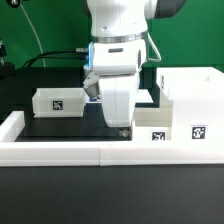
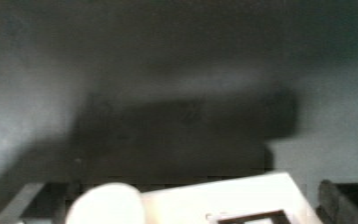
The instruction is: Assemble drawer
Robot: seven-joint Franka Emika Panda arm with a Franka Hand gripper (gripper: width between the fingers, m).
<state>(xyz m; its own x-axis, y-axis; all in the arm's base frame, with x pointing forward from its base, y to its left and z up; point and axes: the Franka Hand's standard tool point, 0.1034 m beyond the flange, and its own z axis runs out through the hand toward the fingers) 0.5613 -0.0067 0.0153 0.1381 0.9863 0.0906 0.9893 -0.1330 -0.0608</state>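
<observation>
1. Claw (image 1: pixel 122 127): it hangs pointing straight down from the white arm (image 1: pixel 118 30), low over the black bench (image 1: pixel 60 127), at the middle of the scene. In the exterior view a fingertip shows below the hand body. In the wrist view 2 dark fingers show at the picture's edge, blurred. The claw is released, but we cannot tell whether it is grasping anything.

2. Beneath the claw: the wrist view shows a flat white part (image 2: pixel 229 200) with part of a black mark on it. The picture is too blurred for us to say which part this is.

3. Drawer, 3 pieces, all on the bench:
- second tray (image 1: pixel 152 118): low, just beside the claw on the exterior view's right, 1 tag on its near face. It stands against the casing.
- casing (image 1: pixel 195 95): tall and boxy, at the exterior view's right, 1 tag on its near face.
- first tray (image 1: pixel 58 100): open-topped, on the exterior view's left, well apart from the claw and the casing, 1 tag on its near face.

4. Border wall (image 1: pixel 60 152): long, low and white, along the near edge of the bench and turning up the exterior view's left side.
</observation>
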